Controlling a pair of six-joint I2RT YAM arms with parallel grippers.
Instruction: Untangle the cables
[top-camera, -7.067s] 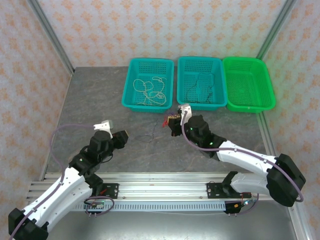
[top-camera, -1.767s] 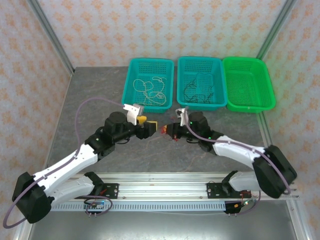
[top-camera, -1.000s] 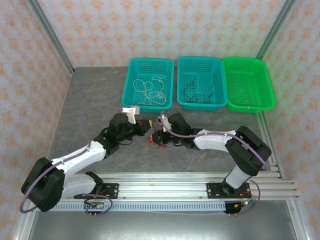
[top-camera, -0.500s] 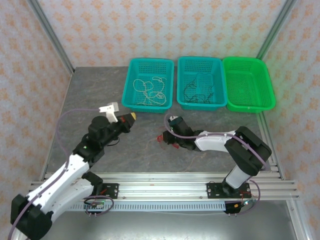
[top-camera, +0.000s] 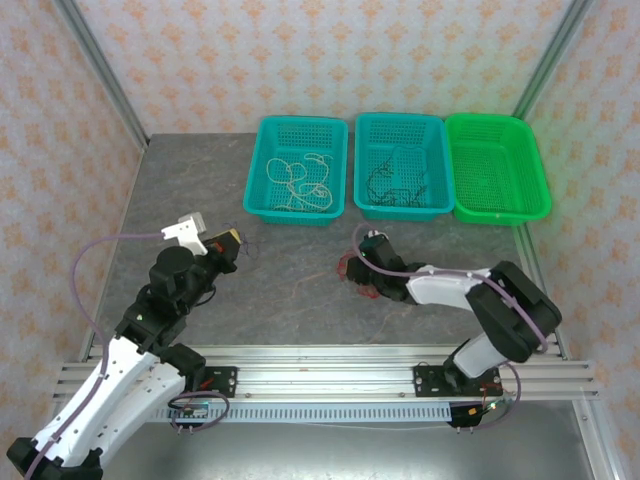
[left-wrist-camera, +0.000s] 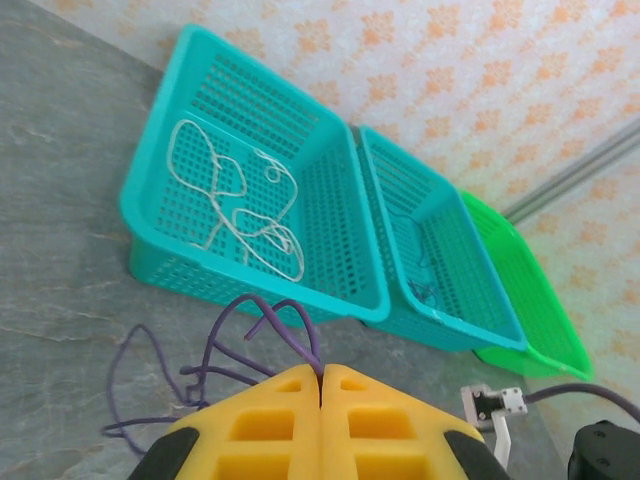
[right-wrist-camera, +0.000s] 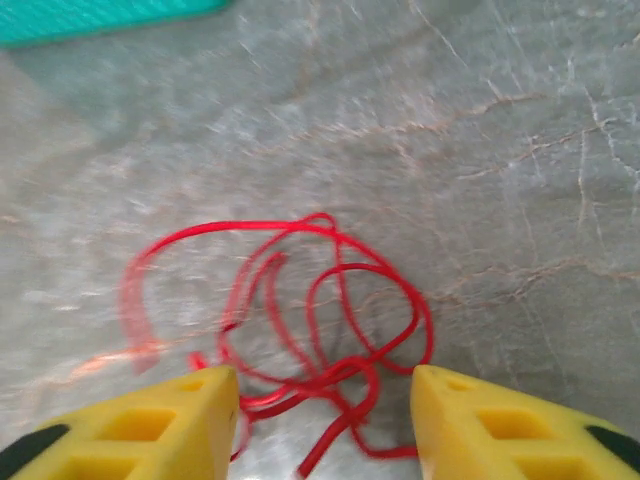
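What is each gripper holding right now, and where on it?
The left gripper is shut on the purple cable, pinching a loop of it. The right gripper is open; the red cable lies loose between its fingers.

Pale walls (top-camera: 300, 60) with a repeating orange floral print close in three sides. The table (top-camera: 200, 190) is grey and veined like stone, evenly lit. Aluminium posts (top-camera: 100, 70) mark the back corners, and an aluminium rail (top-camera: 330, 380) edges the near side.
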